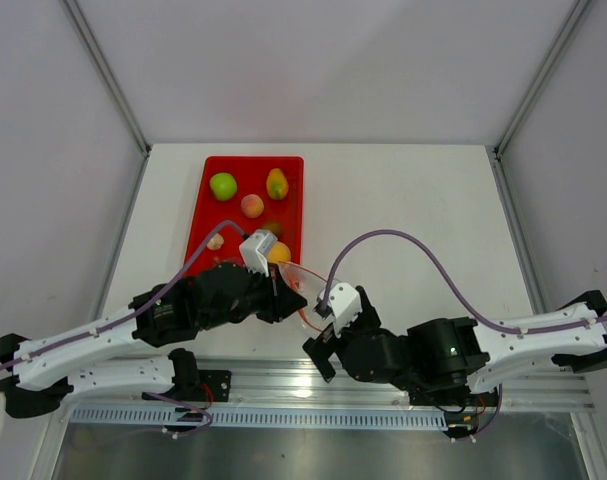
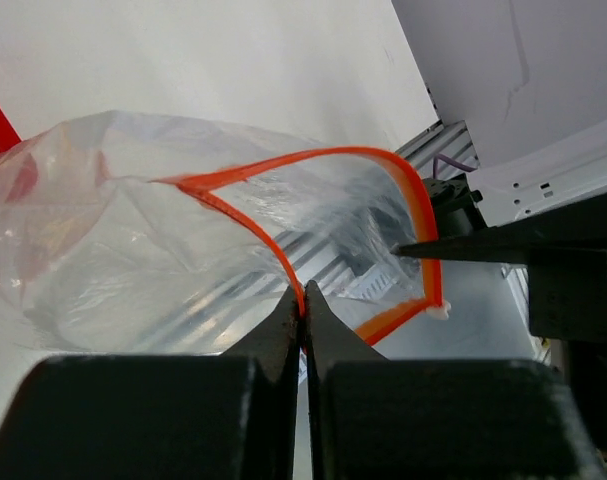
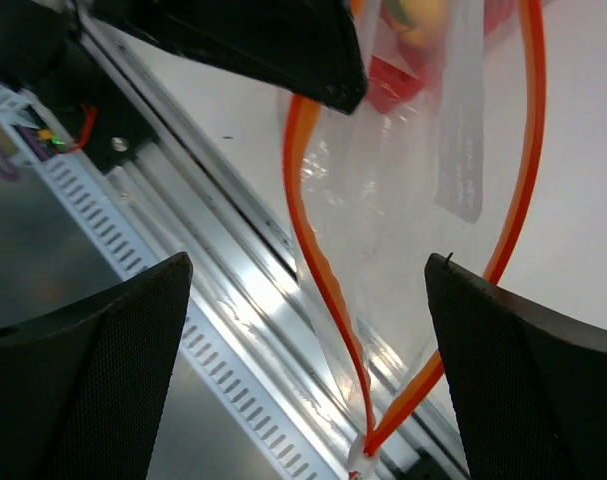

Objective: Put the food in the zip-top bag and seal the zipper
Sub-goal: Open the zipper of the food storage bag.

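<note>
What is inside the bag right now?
Nothing shows in the bag; its open mouth reveals only clear plastic. The deep end, crumpled by the tray, cannot be made out.

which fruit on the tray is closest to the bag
The orange, at the red tray's near right corner; the others lie farther back.

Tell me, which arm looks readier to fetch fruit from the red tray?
Probably the right: the right gripper stands open and empty, while the left gripper is pinched shut on the orange-red zipper strip of the clear plastic bag, holding its mouth open.
</note>
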Tool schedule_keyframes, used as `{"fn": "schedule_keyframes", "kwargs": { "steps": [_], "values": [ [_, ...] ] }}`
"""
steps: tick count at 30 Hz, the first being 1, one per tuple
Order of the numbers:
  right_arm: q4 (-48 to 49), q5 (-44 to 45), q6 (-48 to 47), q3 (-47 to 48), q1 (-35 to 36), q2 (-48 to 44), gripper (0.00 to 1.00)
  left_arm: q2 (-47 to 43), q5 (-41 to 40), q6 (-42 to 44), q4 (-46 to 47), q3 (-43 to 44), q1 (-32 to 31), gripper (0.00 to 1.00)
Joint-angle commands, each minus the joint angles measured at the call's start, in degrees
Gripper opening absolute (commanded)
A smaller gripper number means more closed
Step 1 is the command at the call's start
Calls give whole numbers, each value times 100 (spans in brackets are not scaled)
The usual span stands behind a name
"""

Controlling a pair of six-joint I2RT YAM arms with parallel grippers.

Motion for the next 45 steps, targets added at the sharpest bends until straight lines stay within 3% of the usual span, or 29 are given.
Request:
{"fn": "schedule_keyframes", "kwargs": {
  "steps": [1,6,11,15,19,24,32,35,36,37,41,45],
  "values": [
    [294,-293,315,457,78,-329,99,101,-36,230,210,-6,-42,1],
    [901,-454,-310,712,87,-690,99,145,-36,265,166,-49,-33,1],
    [77,162,-205,1292,-273,-551,99,39,-45,265,149,-93,-42,1],
    [-425,-539,6,1460,-1114,-322,98,13,43,291,192,-146,-42,0],
    [-610,-1041,164,1372,-1740,-146,88,4,210,309,386,-208,-42,1],
    [-497,-1437,68,1074,-1996,-67,81,4,307,318,456,-216,-42,1],
    [-417,-1534,349,468,-2154,-215,58,-57,500,309,641,-234,-42,1],
    [-426,-1281,656,230,-2181,-426,31,-40,553,309,746,-234,-42,1],
    [-461,-1218,857,195,-2224,-462,19,-23,579,318,772,-243,-42,1],
    [-504,-1148,972,177,-2260,-497,0,12,614,318,825,-234,-42,1],
    [-917,-726,1429,212,-2286,-480,0,285,834,379,1045,-42,-42,1],
    [-910,-646,1273,299,-2286,-488,0,680,1010,546,1212,293,-42,1]
  ]
}}
